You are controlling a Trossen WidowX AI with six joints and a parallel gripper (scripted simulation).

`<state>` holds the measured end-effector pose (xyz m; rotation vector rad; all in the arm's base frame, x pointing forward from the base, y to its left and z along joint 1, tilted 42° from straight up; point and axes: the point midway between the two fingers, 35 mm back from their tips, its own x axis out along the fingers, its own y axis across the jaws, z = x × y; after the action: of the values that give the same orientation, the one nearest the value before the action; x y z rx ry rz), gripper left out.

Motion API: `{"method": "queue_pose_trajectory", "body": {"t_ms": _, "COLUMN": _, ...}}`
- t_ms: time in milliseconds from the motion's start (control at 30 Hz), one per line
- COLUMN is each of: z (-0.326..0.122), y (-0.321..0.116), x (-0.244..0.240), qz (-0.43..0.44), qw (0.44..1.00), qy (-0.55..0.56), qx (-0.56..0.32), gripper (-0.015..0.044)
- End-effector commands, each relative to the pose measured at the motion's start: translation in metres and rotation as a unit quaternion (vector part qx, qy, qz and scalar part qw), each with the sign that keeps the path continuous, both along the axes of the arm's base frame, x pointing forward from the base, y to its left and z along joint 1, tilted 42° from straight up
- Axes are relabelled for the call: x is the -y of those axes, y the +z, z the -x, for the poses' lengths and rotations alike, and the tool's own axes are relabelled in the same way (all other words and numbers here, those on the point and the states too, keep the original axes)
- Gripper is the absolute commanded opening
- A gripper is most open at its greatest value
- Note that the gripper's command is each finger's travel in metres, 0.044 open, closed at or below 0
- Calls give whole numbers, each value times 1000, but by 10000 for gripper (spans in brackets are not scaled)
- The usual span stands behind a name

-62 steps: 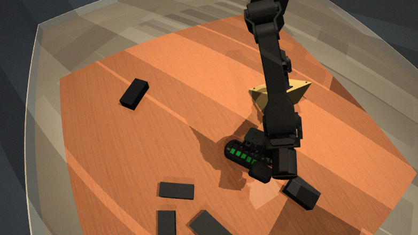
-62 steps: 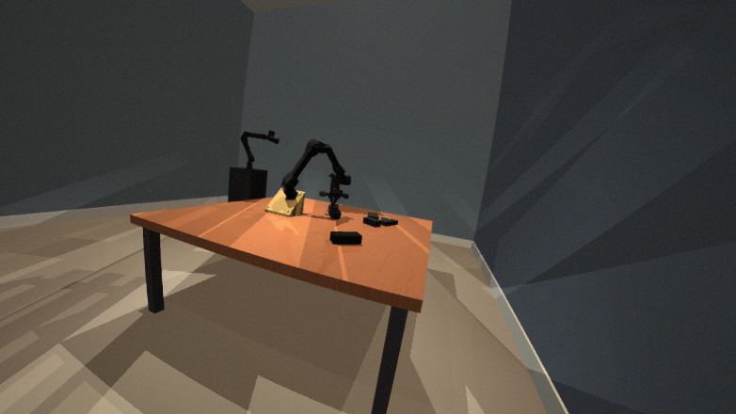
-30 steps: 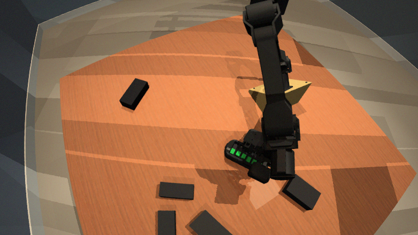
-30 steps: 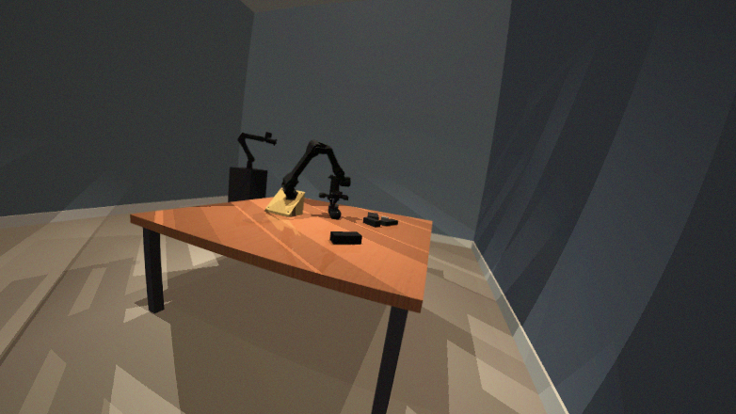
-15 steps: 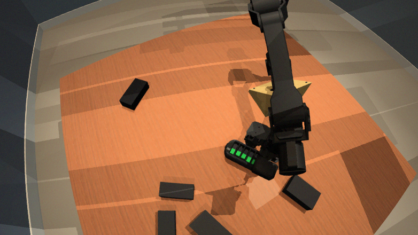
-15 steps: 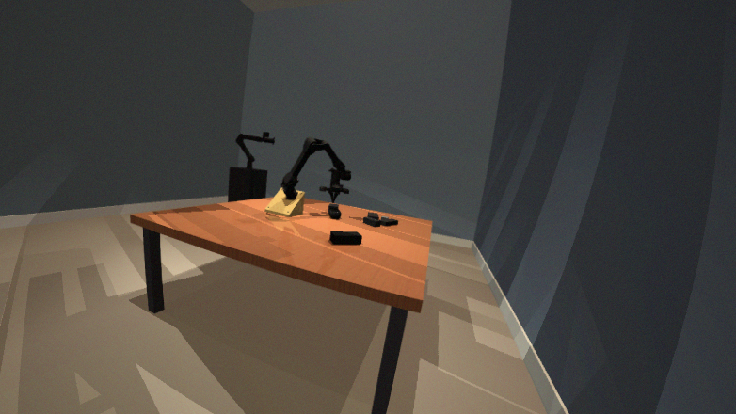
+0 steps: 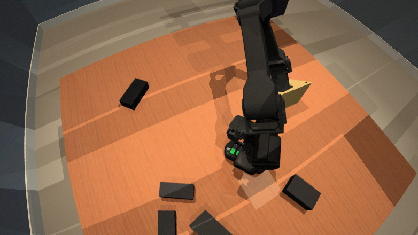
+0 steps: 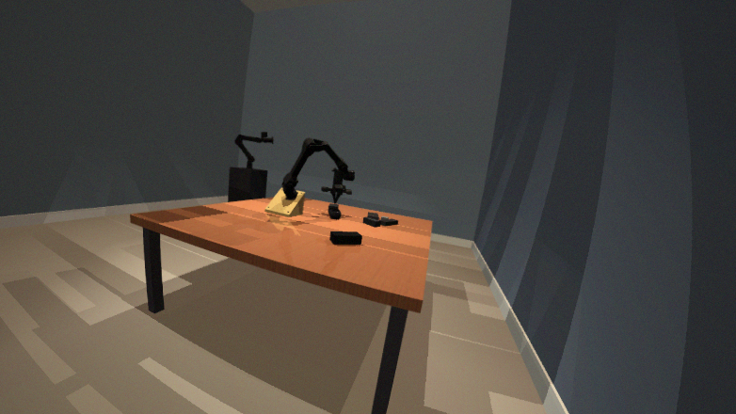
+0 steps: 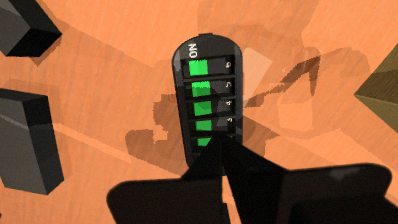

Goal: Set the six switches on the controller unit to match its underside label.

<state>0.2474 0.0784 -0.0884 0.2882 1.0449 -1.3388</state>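
The dark grey controller unit [image 7: 235,151] [image 8: 334,212] [image 9: 206,44] sits on its base on the bench, with its switches up. In the wrist view, green ends show at the left of switches 6, 5, 4, 3 and the one below, with numbers at the right. Which ends are pressed down is hard to tell. Switch 1 is hidden behind the fingers, and the underside label is out of sight. My gripper [image 8: 336,200] [image 9: 219,139] is shut and empty, its tips pointing down over the unit near switch 2. Whether they touch it is unclear. The arm covers much of the unit in the top view.
A black block [image 7: 134,94] [image 8: 345,237] lies at the far left. Dark blocks [image 7: 176,190] [image 7: 166,222] [image 7: 209,224] lie at the lower part of the top view, and another block [image 7: 302,192] lies at the lower right. A yellow wedge [image 7: 295,93] [image 8: 285,204] stands by the arm's base.
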Motion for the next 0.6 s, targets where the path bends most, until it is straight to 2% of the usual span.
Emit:
{"method": "queue_pose_trajectory", "body": {"t_ms": 0, "z": -1, "y": 1, "x": 0, "qz": 0, "qw": 1000, "qy": 2, "qx": 1, "gripper": 0}}
{"method": "queue_pose_trajectory", "body": {"t_ms": 567, "z": -3, "y": 2, "x": -1, "qz": 0, "qw": 1000, "qy": 4, "qx": 2, "gripper": 0}}
